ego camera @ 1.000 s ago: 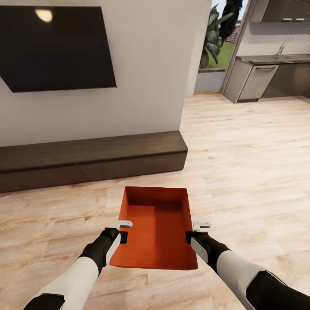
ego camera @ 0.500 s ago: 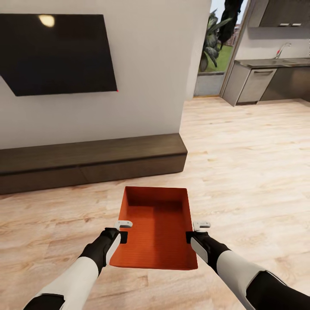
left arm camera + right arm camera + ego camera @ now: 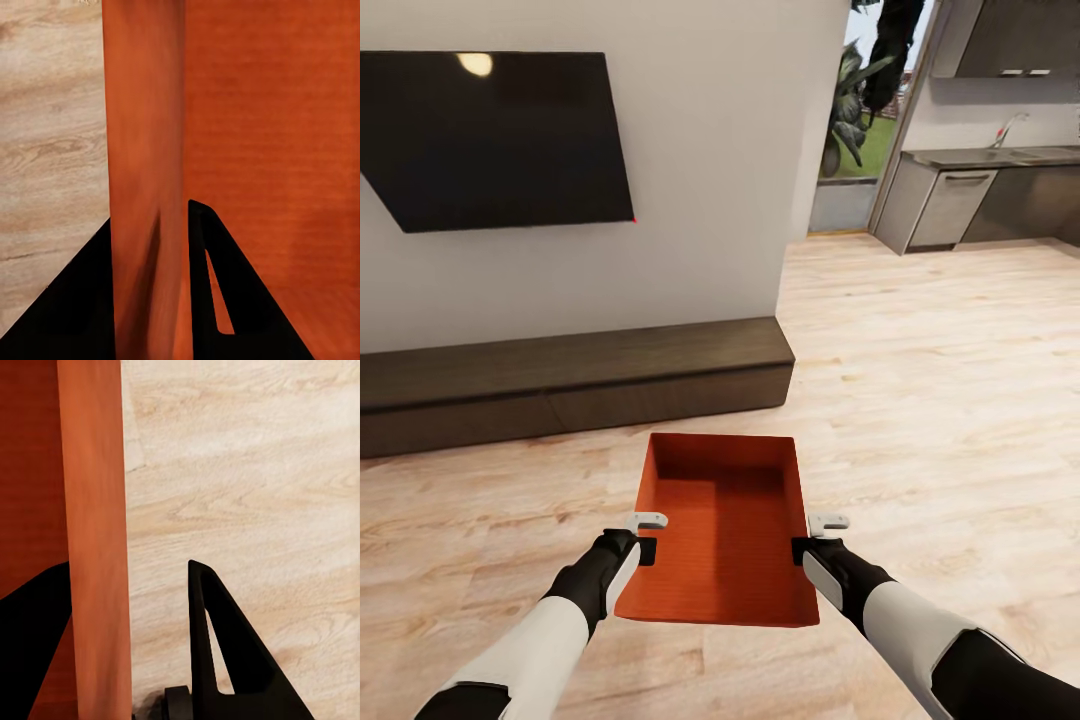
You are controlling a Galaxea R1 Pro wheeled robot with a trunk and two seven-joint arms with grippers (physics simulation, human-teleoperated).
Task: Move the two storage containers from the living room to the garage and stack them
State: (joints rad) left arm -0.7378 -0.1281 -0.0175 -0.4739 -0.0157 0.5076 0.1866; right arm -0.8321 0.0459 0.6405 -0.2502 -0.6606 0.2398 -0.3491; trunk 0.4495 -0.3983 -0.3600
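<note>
One orange-red storage container point(image 3: 725, 525) hangs lidless and empty above the light wood-plank flooring point(image 3: 940, 400) of the living room, straight ahead of me. My left gripper point(image 3: 648, 541) is shut on its left long wall, which stands between the two black fingers point(image 3: 240, 300) in the left wrist view. On the opposite long wall point(image 3: 94, 510) my right gripper point(image 3: 809, 541) is shut the same way. The other container, the garage and its concrete floor are out of view.
A dark wood bench point(image 3: 570, 380) runs along the cream wall just beyond the container, under a black TV point(image 3: 500, 140). To the right the plank floor opens toward a grey kitchen counter point(image 3: 980, 190) and a glazed doorway with plants point(image 3: 855, 120).
The whole picture has shifted: TV, bench and kitchen sit lower and slightly smaller, so the camera moved. Both grippers and the container keep their places relative to me.
</note>
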